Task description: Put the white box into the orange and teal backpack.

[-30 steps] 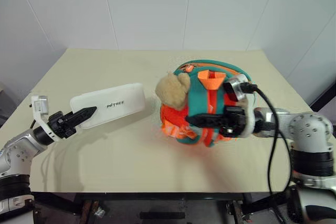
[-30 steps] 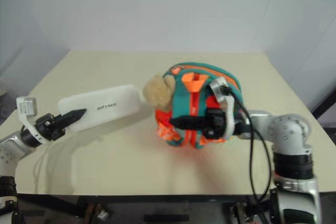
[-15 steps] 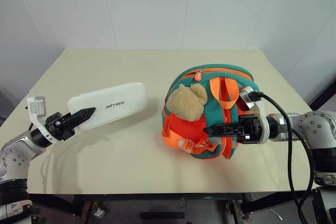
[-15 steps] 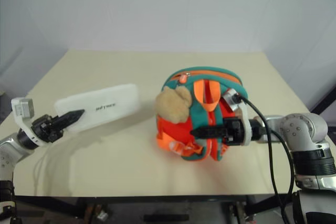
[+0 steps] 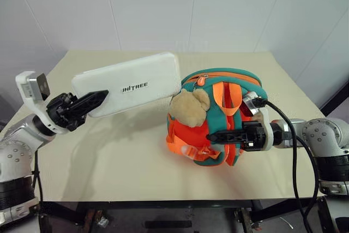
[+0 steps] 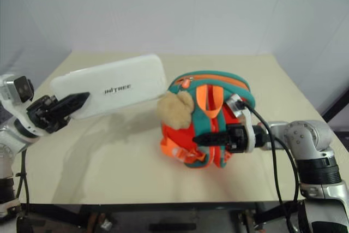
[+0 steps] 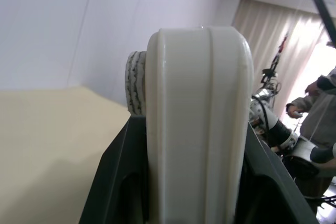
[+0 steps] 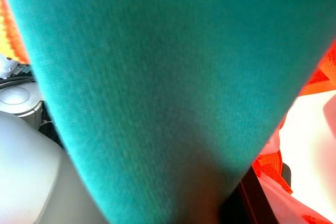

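Left gripper (image 5: 97,97) at left of the frame, clamped on the near end of the white box (image 5: 131,83). Box is lifted off the table (image 5: 109,151), tilted, its far end reaching toward centre frame and ending just beside the top left of the backpack (image 5: 218,115). Dark lettering faces up on the box lid. In the left wrist view the box (image 7: 197,129) runs edge-on between the two black fingers (image 7: 113,187), pinched on both flat sides.

Backpack sits on the table right of centre, orange and teal, straps on the near face, a tan plush toy (image 5: 188,106) hanging at its upper left. The zipper line runs along the top rim; whether the mouth is open is hard to judge from this angle.

Right gripper (image 5: 214,135) comes in from the right, pointing left, narrow, closed on teal backpack fabric at the front lower face. Right wrist view shows teal cloth (image 8: 168,77) pressed close against the camera.
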`<act>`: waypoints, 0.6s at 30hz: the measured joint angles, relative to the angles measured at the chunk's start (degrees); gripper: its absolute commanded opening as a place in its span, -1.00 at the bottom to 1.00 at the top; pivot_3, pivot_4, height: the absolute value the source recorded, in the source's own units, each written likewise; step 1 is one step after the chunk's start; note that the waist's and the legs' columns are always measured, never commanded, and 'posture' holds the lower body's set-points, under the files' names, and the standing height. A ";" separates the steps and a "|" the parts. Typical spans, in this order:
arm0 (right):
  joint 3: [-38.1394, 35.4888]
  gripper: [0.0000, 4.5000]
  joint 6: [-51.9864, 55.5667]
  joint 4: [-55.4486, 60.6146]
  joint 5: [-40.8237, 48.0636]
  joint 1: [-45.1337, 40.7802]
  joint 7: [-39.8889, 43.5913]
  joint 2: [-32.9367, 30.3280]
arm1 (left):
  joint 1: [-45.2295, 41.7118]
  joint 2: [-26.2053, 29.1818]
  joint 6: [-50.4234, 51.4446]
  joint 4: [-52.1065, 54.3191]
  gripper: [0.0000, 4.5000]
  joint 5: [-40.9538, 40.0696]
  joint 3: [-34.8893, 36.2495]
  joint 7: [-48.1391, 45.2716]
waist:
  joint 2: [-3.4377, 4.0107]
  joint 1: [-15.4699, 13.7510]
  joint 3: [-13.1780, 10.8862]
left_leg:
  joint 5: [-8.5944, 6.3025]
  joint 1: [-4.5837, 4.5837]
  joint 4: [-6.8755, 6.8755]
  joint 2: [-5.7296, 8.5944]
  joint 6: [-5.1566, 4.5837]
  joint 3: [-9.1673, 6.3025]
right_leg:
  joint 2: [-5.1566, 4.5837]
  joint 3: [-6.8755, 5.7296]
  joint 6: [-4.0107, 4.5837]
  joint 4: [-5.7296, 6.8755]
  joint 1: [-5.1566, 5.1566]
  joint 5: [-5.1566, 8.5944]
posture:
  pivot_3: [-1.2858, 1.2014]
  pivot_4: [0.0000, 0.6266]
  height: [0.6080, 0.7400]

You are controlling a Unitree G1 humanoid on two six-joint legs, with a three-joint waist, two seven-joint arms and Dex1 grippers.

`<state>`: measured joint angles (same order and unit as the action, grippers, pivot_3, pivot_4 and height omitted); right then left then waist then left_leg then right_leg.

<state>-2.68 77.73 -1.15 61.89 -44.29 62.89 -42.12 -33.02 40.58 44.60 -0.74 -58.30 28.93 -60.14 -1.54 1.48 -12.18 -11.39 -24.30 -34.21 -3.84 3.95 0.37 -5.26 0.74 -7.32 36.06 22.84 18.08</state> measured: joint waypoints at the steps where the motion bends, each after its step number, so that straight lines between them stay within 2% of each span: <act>1: 0.00 -0.97 -0.09 0.04 -0.09 0.02 -0.04 0.17 | -0.69 -0.18 -0.59 -0.10 -0.41 0.28 -0.94 -0.09 | 0.00 0.02 0.00 | 0.00 0.00 0.00 0.01 0.00 0.02 | 0.00 0.03 -0.01 0.00 0.00 -0.01 | 0.03 -0.52 1.00; 12: -1.13 -0.97 -0.32 1.00 -0.38 1.58 -1.14 1.20 | -9.32 -6.06 -16.39 -10.11 -0.41 11.12 -9.28 -4.17 | 0.00 -0.37 0.00 | -0.01 0.00 -0.14 0.01 -0.02 0.03 | 0.03 0.05 -0.12 -0.02 -0.06 -0.06 | 0.03 -0.52 1.00; 18: -1.98 -0.97 -0.29 2.48 -0.34 2.78 -1.26 1.36 | -11.99 -7.01 -18.38 -12.46 -0.41 11.93 -9.91 -4.91 | 0.00 -0.81 0.00 | -0.06 0.00 -0.21 0.01 -0.11 0.05 | 0.03 0.10 -0.16 -0.05 -0.12 -0.08 | 0.03 -0.52 1.00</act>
<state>-4.66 77.43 1.32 61.55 -41.50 61.63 -40.76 -45.01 33.58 26.23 -13.21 -46.37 19.02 -65.05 -1.54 0.67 -12.18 -11.46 -24.31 -34.42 -3.83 3.84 0.42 -5.23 0.84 -7.48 36.01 22.73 17.99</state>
